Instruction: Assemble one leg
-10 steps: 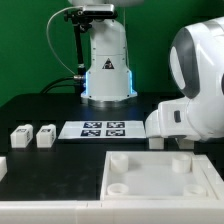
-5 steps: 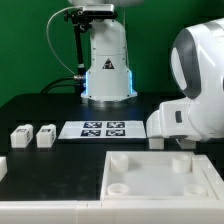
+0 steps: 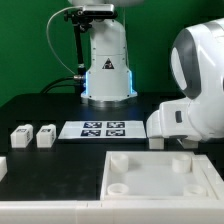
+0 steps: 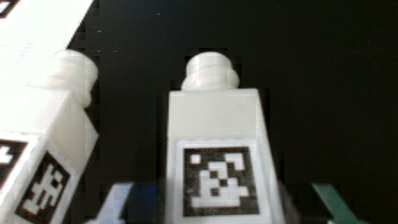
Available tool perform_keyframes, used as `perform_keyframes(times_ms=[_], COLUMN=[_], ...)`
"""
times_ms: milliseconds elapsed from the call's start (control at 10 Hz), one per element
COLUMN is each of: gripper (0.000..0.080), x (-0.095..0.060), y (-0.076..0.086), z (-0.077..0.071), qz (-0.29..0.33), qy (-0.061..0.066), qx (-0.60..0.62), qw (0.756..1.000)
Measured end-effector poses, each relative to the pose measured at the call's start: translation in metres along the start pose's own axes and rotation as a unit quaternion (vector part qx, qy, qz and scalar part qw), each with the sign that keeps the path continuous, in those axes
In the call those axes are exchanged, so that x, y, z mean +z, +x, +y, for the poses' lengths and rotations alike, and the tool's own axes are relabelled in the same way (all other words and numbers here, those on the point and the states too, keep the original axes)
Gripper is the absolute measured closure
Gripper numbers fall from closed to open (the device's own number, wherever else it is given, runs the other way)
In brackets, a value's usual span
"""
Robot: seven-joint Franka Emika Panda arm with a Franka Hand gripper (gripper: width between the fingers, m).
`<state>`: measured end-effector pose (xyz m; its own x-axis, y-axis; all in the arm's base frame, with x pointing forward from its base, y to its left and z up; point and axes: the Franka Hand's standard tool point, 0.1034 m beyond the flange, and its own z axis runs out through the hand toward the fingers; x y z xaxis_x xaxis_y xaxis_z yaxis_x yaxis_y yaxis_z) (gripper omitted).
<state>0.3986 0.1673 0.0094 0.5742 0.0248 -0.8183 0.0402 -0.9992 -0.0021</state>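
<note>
**Observer 1:** Jaws?

**Observer 2:** Closed on a leg. The gripper [image 4: 221, 205] showed only in the wrist view. One finger [image 4: 121, 200] stood on either side of the leg [image 4: 217, 150], the left one bluish, the right one green. The leg was pinched.

**Observer 1:** How did the leg lie?

**Observer 2:** Flat on the black table [image 4: 320, 60], tag face toward the camera, rounded peg end pointing away from the fingers. A second leg [image 4: 45, 140] lay just beside it, roughly parallel and not touching, its tag partly cut off by the frame edge.

**Observer 1:** And the exterior view?

**Observer 2:** The arm [image 3: 195, 95] filled the exterior view's right and hid the gripper and whatever was under it. The white tray [image 3: 160, 200] sat near, with round sockets at its corners. The marker board [image 3: 103, 129] lay flat mid-table, in front of the robot base [image 3: 107, 65]. At the exterior view's left, a small white block [image 3: 20, 135] and its neighbour block [image 3: 45, 135] stood just beside each other. Observer 2 could not tell whether these were the pair in the wrist view.
</note>
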Motion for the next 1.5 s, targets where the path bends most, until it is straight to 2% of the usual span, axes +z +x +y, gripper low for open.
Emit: perform_keyframes(times_ms=[100,200,300,500,600,700,800,900,1000,1100,1200,1300,1500], gripper=[0.0509,0.0509,0.0509,0.0509,0.0509,0.0509,0.0509,0.0508,0.0508,0.0508,0.0508,0.0508,0.0508], x=[-0.003,-0.024,-0.049,-0.085,-0.091,-0.087,-0.091,-0.102,-0.131,-0.164,-0.197,-0.222,-0.219], y=[-0.001,-0.007,-0.022,-0.057,-0.078,-0.071,-0.059,-0.055,-0.055,-0.048,-0.044,-0.042,-0.04], z=[0.003,0.013,0.021,0.033,0.036,0.035,0.032,0.032,0.049,0.063,0.074,0.075,0.077], qz=[-0.001,0.005,0.016,0.037,0.017,0.021,0.056,0.123,0.18,0.236,0.296,0.359,0.444], qy=[-0.007,-0.024,-0.019,-0.018,-0.022,-0.021,-0.017,-0.013,-0.01,-0.005,-0.005,-0.007,-0.008], qx=[-0.018,-0.054,-0.064,-0.058,-0.054,-0.055,-0.056,-0.058,-0.085,-0.087,-0.096,-0.096,-0.09], qw=[1.0,0.998,0.998,0.997,0.998,0.998,0.997,0.991,0.98,0.968,0.95,0.928,0.892])
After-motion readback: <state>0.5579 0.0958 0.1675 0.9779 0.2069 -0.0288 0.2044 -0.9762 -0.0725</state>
